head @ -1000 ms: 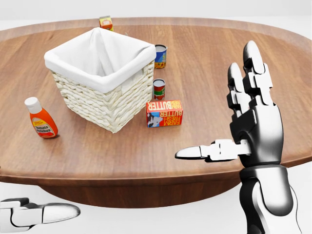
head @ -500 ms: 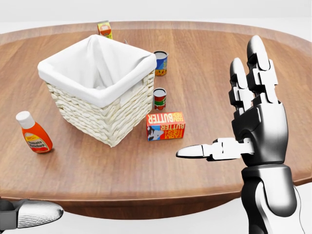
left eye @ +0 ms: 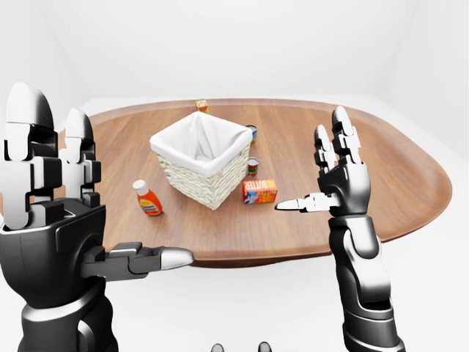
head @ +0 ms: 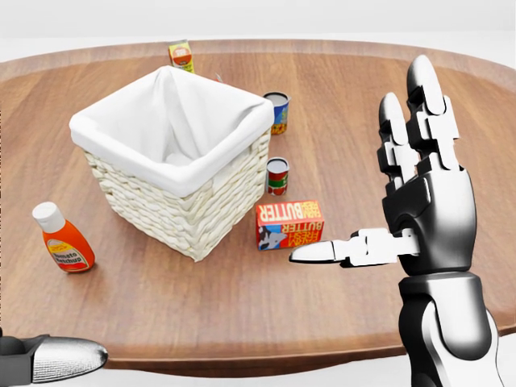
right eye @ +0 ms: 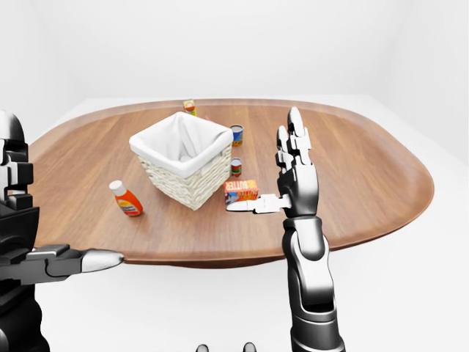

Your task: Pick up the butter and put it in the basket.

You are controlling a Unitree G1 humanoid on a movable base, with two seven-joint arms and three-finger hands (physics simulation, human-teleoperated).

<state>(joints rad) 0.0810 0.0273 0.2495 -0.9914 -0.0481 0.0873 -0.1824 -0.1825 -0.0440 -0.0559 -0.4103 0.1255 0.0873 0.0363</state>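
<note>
The butter is a red and orange box lying on the wooden table, just right of the basket's near corner. The basket is white wicker with a white cloth lining and stands upright, nothing visible inside. My right hand is open, fingers pointing up and thumb pointing left. It is held above the table to the right of the butter, and the thumb tip ends just below the box in the head view. My left hand is open at the left of the left-eye view, off the table.
An orange ketchup bottle stands left of the basket. Two small cans stand right of the basket, above the butter in the head view. A small box sits near the table's top edge. The table's near rim runs along the bottom.
The whole picture has shifted, so the camera has moved: basket, butter and cans now sit lower and further right and look slightly larger. My right hand keeps its open pose.
</note>
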